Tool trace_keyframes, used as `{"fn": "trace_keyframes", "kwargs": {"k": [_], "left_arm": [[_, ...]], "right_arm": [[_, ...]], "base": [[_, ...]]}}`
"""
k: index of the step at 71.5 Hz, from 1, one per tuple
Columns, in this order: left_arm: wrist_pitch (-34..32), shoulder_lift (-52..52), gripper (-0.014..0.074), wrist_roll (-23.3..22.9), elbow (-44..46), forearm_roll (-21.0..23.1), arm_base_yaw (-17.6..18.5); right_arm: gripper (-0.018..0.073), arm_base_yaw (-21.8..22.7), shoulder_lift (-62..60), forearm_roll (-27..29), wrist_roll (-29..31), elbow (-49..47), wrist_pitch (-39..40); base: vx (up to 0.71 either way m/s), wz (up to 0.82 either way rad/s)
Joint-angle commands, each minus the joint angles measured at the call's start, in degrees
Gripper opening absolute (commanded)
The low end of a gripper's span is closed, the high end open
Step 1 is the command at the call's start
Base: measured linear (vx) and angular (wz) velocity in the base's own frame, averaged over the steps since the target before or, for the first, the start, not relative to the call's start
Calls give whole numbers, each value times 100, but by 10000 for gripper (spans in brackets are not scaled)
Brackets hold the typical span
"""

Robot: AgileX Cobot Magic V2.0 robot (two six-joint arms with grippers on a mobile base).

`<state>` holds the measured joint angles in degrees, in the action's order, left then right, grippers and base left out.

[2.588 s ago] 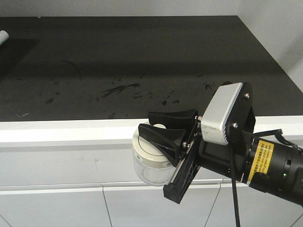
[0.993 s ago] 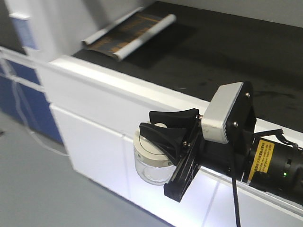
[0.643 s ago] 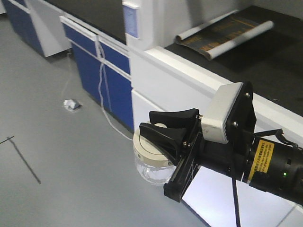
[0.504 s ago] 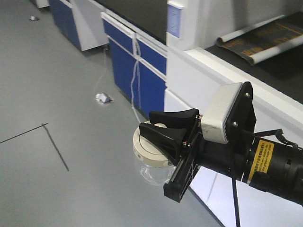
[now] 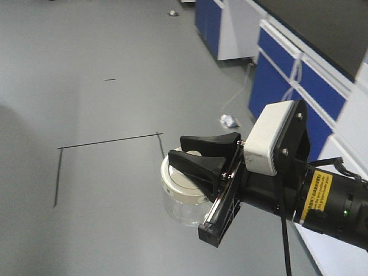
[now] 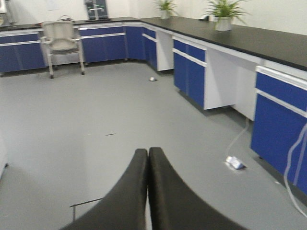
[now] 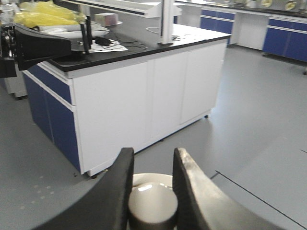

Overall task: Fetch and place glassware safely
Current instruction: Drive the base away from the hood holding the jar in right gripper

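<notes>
The glassware, a small clear glass jar [image 5: 183, 208] with a cream-white lid [image 5: 174, 183], hangs in the air above the grey floor in the front view. My right gripper [image 5: 177, 148] is shut on the lid's knob, black fingers on either side. In the right wrist view the gripper [image 7: 152, 158] clamps the round knob [image 7: 152, 205], and the lid rim [image 7: 148, 178] shows behind it. My left gripper [image 6: 147, 151] shows in the left wrist view and at the left edge of the right wrist view. It is shut and empty, with the fingers pressed together.
Blue cabinets [image 5: 279, 66] under a black counter run along the right, with crumpled litter [image 5: 229, 121] and a cable on the floor. A white island bench [image 7: 144, 91] with a cluttered black top stands near. A chair [image 6: 62, 40] and potted plants [image 6: 224, 9] are far off.
The whole view has swung away from the black countertop, past the blue cabinets, to open grey floor. The jar stays clamped in my right gripper in the same pose.
</notes>
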<state>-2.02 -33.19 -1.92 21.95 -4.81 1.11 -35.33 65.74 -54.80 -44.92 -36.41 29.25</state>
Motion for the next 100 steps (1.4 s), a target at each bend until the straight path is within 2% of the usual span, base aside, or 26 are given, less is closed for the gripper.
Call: {"fn": "trace_keyframes", "kwargs": {"k": [1,35,100], "left_arm": [[-422,-15,-7,-63,145,43,37],[-422,-15,-7,-63,145,43,37],[-422,-15,-7,-63,145,43,37]], "right_arm": [[0,-3,-150,207,48,-174,387],[0,-3,-150,207,48,-174,387],[0,-3,-150,207,48,-174,397]], "base": [[11,46],[15,31],[35,4]]}}
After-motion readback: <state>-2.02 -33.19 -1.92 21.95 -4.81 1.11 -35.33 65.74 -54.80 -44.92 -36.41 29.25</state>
